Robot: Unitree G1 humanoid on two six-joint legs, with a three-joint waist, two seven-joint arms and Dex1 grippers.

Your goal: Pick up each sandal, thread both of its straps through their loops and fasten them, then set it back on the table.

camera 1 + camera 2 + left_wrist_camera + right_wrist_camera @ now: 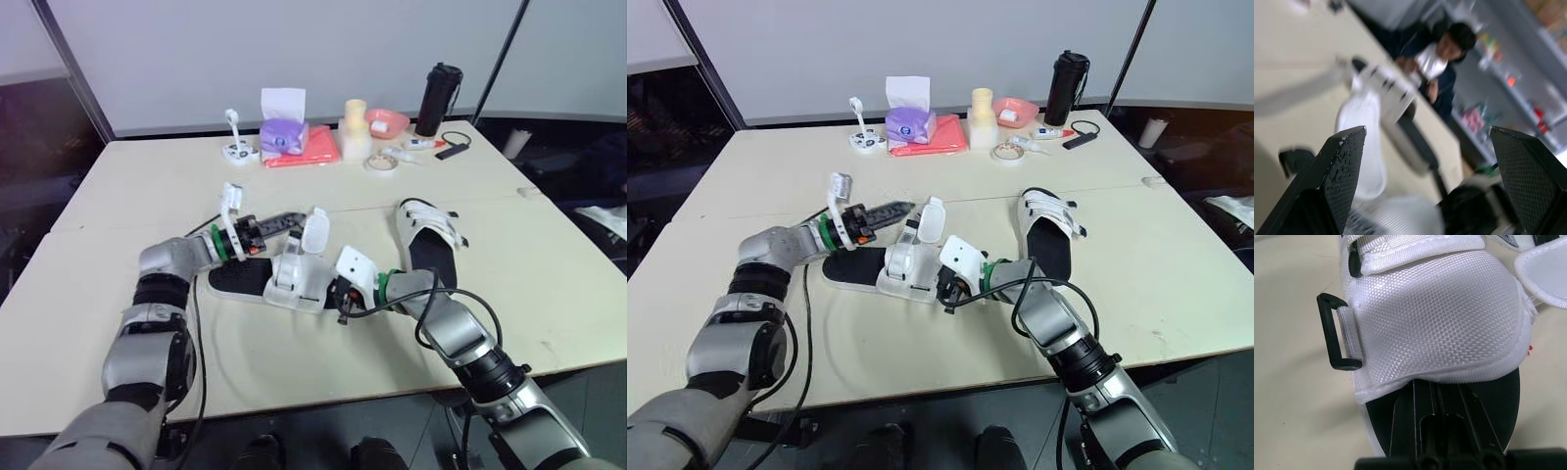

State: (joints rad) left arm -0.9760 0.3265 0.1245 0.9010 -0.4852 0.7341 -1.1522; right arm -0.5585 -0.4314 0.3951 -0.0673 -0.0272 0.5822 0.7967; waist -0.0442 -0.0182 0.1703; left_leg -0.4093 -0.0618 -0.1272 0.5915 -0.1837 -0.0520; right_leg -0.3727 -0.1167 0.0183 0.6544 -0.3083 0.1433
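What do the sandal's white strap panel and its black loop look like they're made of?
White strap panel: woven synthetic fabric, probably nylon, slightly shiny; a fine grid weave shows. Black loop: smooth rigid rectangle, likely moulded plastic, though coated metal can't be ruled out.

Left wrist view: far sandal (1393,93) & person (1436,58) past it blurred. Right wrist view: near sandal (1435,313) cut off by edges.

Beige table (549,284) carries a central sandal (294,284); a right sandal (431,240); clutter (294,137) along back.
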